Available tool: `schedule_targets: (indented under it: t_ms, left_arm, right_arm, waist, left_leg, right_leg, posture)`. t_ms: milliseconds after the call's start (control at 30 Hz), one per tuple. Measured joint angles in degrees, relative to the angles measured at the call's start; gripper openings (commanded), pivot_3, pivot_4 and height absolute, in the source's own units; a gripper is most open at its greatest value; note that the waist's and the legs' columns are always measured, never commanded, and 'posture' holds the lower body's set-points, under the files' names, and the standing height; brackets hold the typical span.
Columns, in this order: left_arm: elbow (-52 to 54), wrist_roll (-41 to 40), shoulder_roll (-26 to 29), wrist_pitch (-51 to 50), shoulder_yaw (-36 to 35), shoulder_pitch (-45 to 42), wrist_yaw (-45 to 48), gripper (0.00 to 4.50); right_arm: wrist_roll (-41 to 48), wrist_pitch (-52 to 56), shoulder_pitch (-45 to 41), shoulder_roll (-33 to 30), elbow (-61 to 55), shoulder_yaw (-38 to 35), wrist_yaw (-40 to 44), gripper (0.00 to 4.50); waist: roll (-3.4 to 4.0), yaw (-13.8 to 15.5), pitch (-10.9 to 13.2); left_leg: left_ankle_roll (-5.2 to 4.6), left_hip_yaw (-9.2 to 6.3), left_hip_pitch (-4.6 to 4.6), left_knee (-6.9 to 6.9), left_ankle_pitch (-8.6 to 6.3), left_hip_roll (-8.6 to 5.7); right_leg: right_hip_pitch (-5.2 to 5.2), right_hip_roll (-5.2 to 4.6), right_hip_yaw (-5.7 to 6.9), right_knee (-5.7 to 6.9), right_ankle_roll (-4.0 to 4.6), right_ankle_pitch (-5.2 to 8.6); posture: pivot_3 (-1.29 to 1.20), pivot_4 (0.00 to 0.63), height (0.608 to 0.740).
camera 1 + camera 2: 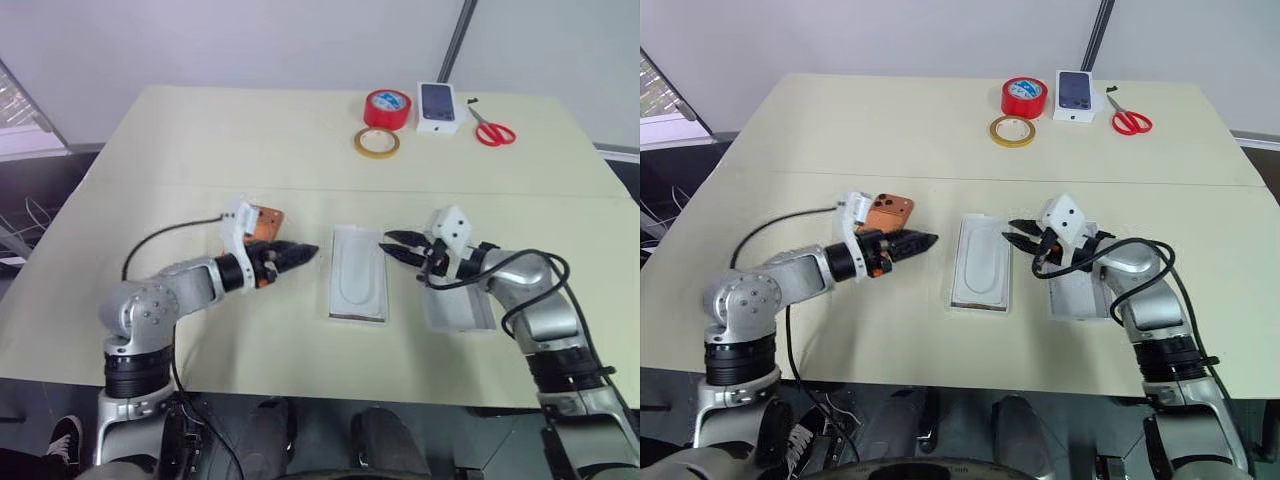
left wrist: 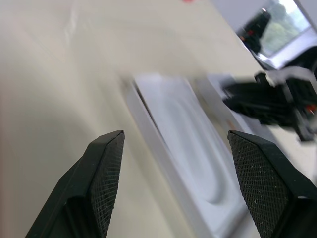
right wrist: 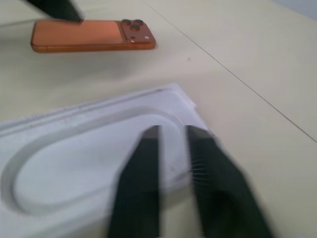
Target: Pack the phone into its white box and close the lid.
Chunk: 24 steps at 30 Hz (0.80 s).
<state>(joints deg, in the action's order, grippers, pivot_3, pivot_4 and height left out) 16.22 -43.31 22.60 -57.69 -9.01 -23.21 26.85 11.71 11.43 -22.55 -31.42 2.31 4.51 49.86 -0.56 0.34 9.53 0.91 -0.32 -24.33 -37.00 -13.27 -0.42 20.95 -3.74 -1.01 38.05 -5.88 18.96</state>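
Two grippers of mine hang low over the table, one on each side of a flat white insert with an oval recess that lies at the middle. My left gripper points toward the insert's left edge, and in the left wrist view its fingers stand well apart with nothing between them. My right gripper points at the insert's far right corner from the other side; its fingers are drawn nearly together in the right wrist view, and I see nothing gripped between them. The phone lies back up on the table just behind my left wrist, its lens cluster at the far left corner, well to the left of the insert. The white box sits on the table under my right forearm, partly hidden by it. At the far edge lie a red tape roll, a yellow tape ring, a small box printed with a dark phone, and red scissors.
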Motion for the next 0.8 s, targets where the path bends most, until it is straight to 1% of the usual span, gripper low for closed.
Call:
schedule_targets:
  t_ms: [67, 100, 167, 267, 333, 400, 467, 567, 667, 800]
  left_arm:
    - [-1.1, 5.6, 4.1, 9.0, 1.6, 1.4, 4.2, 3.49]
    - [-2.3, 8.3, 5.1, 13.8, 2.1, 1.8, 5.8, 3.49]
    - [-4.7, 12.0, 5.4, 22.2, 2.1, 2.1, 8.1, 3.49]
    - [-7.4, 16.1, 7.1, 30.8, 2.1, 2.9, 11.4, 3.49]
    - [-9.0, 17.6, 7.7, 33.5, 2.2, 3.4, 12.7, 3.49]
    - [-9.6, 18.6, 7.7, 35.0, 2.7, 4.1, 13.2, 3.49]
    - [-10.1, 19.1, 7.5, 36.0, 2.9, 4.7, 13.6, 3.49]
    - [-10.6, 19.5, 7.4, 37.1, 3.0, 4.8, 14.1, 3.49]
    - [-10.6, 19.5, 6.6, 37.3, 3.0, 4.8, 14.0, 3.49]
    - [-11.0, 19.8, 6.5, 38.1, 3.0, 4.8, 14.1, 3.49]
  right_arm:
    - [-4.6, -2.0, -0.1, 1.2, 0.3, 3.5, -2.4, 0.11]
    - [-7.4, -3.2, -0.1, 1.4, 0.8, 5.5, -3.9, 0.11]
    - [-11.7, -4.5, -0.2, 2.3, 2.5, 8.3, -6.4, 0.11]
    - [-14.4, -5.7, -0.7, 3.8, 2.5, 10.9, -7.6, 0.11]
    - [-15.9, -6.6, -1.3, 3.2, 2.5, 11.7, -7.0, 0.11]
    - [-16.1, -7.6, -1.1, 1.2, 1.4, 12.8, -4.2, 0.11]
    - [-14.4, -6.8, 0.2, -0.3, -1.4, 13.2, 0.1, 0.11]
    - [-11.2, -3.7, 2.5, -0.9, -5.8, 14.5, 5.5, 0.11]
    - [-9.0, -0.9, 3.2, -1.1, -8.8, 14.8, 8.0, 0.11]
    - [-7.0, 1.3, 3.2, -1.0, -11.0, 14.8, 9.2, 0.11]
  waist:
    - [0.01, -0.2, 0.0]
    - [0.01, -0.1, 0.0]
    - [0.00, 0.0, 0.0]
    - [0.00, 0.0, 0.0]
    - [0.01, 0.1, 0.0]
    - [0.00, 0.2, 0.0]
    - [-0.01, 0.1, 0.0]
    - [0.00, -0.1, 0.0]
    - [0.00, -0.3, 0.0]
    - [-0.01, -0.9, 0.0]
  left_leg:
    - [0.00, 0.02, 0.00, 0.15, 0.00, 0.01]
    - [0.00, 0.02, -0.01, 0.18, 0.00, 0.01]
    - [-0.03, 0.02, -0.05, 0.19, -0.02, 0.01]
    - [-0.10, 0.03, -0.07, 0.18, -0.05, 0.01]
    - [-0.12, 0.02, -0.06, 0.18, -0.06, 0.01]
    - [-0.15, 0.02, -0.06, 0.17, -0.08, 0.01]
    - [-0.18, 0.01, -0.06, 0.18, -0.10, 0.03]
    - [-0.18, 0.00, -0.06, 0.18, -0.10, 0.05]
    - [-0.19, 0.00, -0.06, 0.18, -0.10, 0.05]
    - [-0.19, -0.01, -0.06, 0.19, -0.10, 0.06]
  right_leg:
    - [0.10, 0.00, -0.03, 0.00, 0.02, -0.01]
    - [0.14, 0.00, -0.04, 0.00, 0.03, -0.01]
    - [0.18, -0.03, -0.03, 0.00, 0.05, -0.01]
    - [0.19, -0.06, -0.03, 0.00, 0.05, -0.02]
    - [0.18, -0.08, -0.02, -0.01, 0.05, -0.02]
    - [0.17, -0.09, -0.02, -0.01, 0.05, -0.02]
    - [0.16, -0.10, 0.00, -0.02, 0.04, -0.02]
    - [0.17, -0.09, 0.00, 0.02, 0.04, -0.02]
    - [0.19, -0.10, 0.00, 0.02, 0.05, -0.03]
    - [0.18, -0.10, 0.01, 0.02, 0.04, -0.03]
  posture:
    - [0.00, 0.150, 0.740]
    - [0.00, 0.150, 0.740]
    - [0.00, 0.150, 0.740]
    - [0.00, 0.150, 0.740]
    - [0.00, 0.150, 0.740]
    - [0.00, 0.150, 0.740]
    - [0.00, 0.150, 0.740]
    - [0.00, 0.150, 0.740]
    - [0.00, 0.150, 0.740]
    - [0.00, 0.150, 0.740]
